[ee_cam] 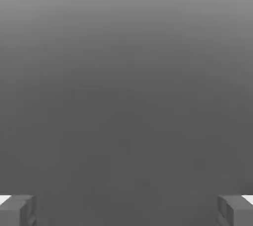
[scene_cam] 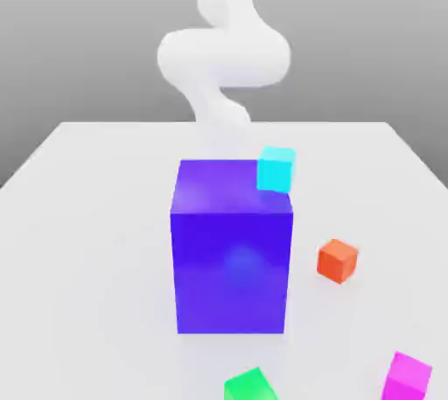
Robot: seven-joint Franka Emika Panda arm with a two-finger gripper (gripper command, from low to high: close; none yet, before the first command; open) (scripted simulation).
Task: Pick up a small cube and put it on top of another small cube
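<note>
Magenta cube (scene_cam: 407,378): located on the pale table (scene_cam: 87,258), at the near edge of the exterior view, toward its right. The exterior view also gives the layout: a large blue block (scene_cam: 232,271) stands upright near the center; an orange cube (scene_cam: 337,261) lies to its right; a green cube (scene_cam: 250,386) lies nearer the camera. A cyan cube (scene_cam: 276,170) overlaps the block's upper right corner; contact cannot be determined. The white arm (scene_cam: 223,57) is beyond the block. The hand view gives the gripper (ee_cam: 126,211) state: open, fingers spread wide against a gray background.
</note>
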